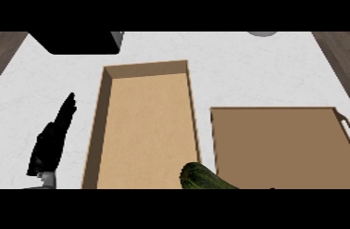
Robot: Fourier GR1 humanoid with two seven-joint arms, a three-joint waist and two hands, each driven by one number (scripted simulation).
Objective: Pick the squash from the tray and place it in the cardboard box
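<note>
1. Presently, squash (pixel 203 178): dark green, at the view's lower edge, between cardboard box (pixel 146 126) and tray (pixel 277 147), apparently mid-transfer; right hand unseen.
2. Left hand (pixel 54 137): fingers straight, resting beside the box.

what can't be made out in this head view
- Squash: only its dark green upper end shows; the rest is cut off by the lower edge.
- Right hand: not seen, so what carries the squash is unclear.
- Left hand: edge-on at the left, resting.
- Black object at the top: cropped, unidentifiable.
</note>
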